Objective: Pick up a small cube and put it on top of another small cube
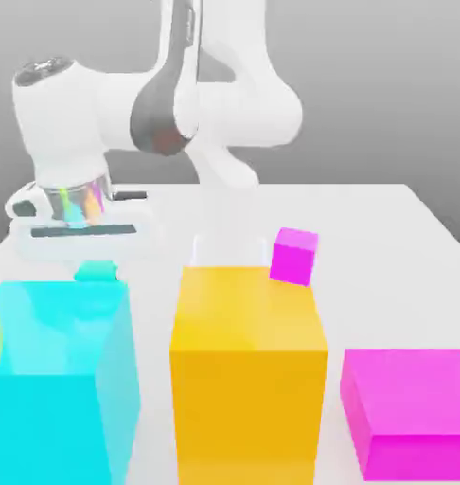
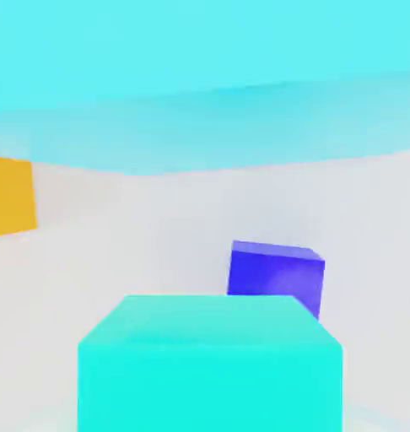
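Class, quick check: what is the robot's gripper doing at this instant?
Gripper: shut on the tiny teal-green plain cube, which sits close beneath the hand camera.

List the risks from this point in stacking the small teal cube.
1. The small teal cube sits close behind the huge cyan block; in the exterior view only its top peeks over, so the arm could knock the block when moving.
2. A blue cube stands just beyond the teal one, apparently apart; a swing that way may bump it.
3. The small magenta cube sits near the orange block, leaving little room alongside.
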Tool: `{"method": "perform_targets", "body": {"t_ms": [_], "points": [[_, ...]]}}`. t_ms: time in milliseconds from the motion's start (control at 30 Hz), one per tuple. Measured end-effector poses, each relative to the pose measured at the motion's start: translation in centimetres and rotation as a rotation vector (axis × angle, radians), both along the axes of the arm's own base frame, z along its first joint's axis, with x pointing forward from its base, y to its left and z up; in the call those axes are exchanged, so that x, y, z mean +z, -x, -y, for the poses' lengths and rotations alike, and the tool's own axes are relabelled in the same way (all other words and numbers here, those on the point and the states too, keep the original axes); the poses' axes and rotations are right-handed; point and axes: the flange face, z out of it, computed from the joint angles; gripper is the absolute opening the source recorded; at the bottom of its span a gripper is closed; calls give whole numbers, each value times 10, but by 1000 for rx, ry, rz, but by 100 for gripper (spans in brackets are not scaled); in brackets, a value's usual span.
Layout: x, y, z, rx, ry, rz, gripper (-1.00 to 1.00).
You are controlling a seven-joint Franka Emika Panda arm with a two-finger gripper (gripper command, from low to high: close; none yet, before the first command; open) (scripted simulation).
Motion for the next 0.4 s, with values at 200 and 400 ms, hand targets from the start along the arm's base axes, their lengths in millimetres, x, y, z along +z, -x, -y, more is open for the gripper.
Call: {"method": "perform_targets", "body": {"t_ms": [200, 400], "points": [[-45, -5, -4, 12, 23, 24, -100], [-72, -5, -7, 19, 26, 22, 100]]}}
